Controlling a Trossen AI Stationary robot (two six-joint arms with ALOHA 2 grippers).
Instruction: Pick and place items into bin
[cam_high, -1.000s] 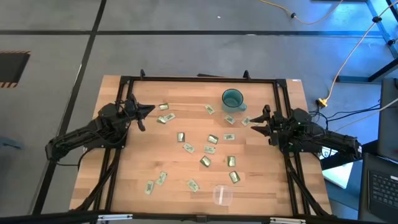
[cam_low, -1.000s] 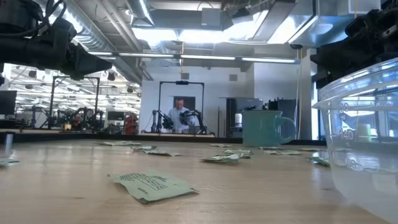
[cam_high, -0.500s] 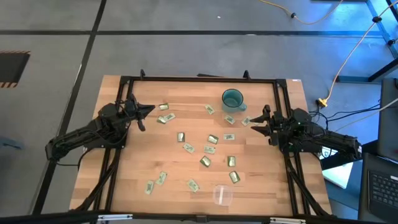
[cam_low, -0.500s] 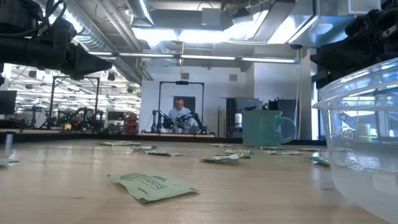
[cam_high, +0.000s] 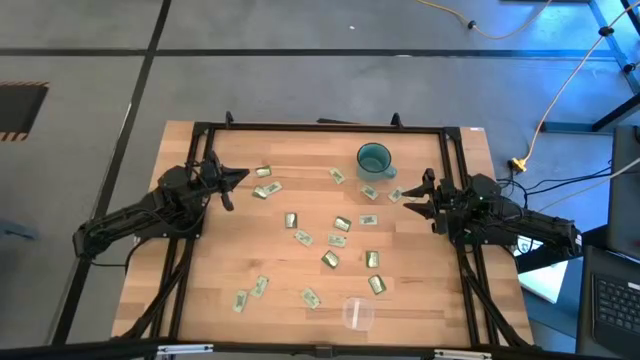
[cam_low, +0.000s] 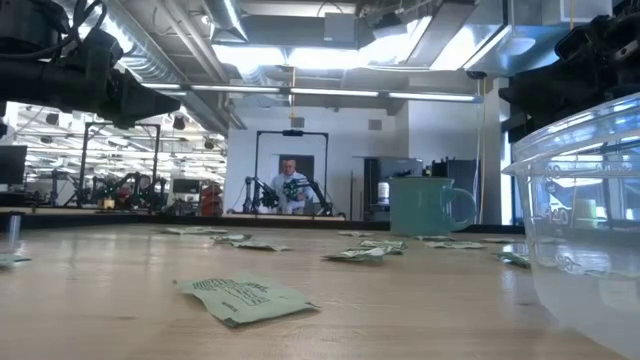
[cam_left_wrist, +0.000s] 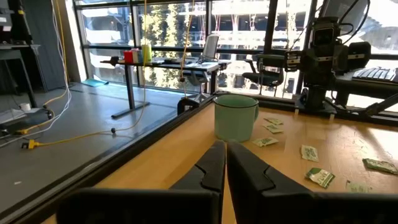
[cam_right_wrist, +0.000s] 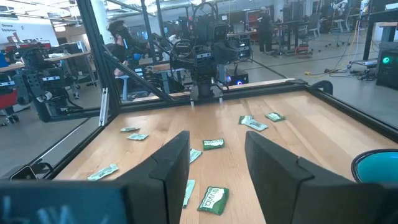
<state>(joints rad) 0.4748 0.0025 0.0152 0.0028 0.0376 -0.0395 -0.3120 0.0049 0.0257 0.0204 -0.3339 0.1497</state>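
A: What is the left gripper (cam_high: 238, 178) doing?

B: It hangs over the left side of the wooden table (cam_high: 200, 290), near the far edge. The left wrist view shows its two fingers (cam_left_wrist: 208, 174) pressed together with nothing between them.

A: And the right gripper (cam_high: 412, 195)?

B: Over the right side of the table, just beside a packet near the teal mug (cam_high: 374, 159). Its fingers (cam_right_wrist: 171, 165) stand well apart, a clear gap between them, and they hold and touch nothing.

A: Where are the packets (cam_high: 338, 240)?

B: Scattered flat across the middle of the table, pale green and white, from the far side by the mug down toward the near edge. One lies close to the low camera (cam_low: 245, 297).

A: The bin?

B: The clear plastic cup (cam_high: 358, 313) stands upright near the near edge, right of centre, apart from both grippers. From above I see no packet in it; a few packets lie just beside it.
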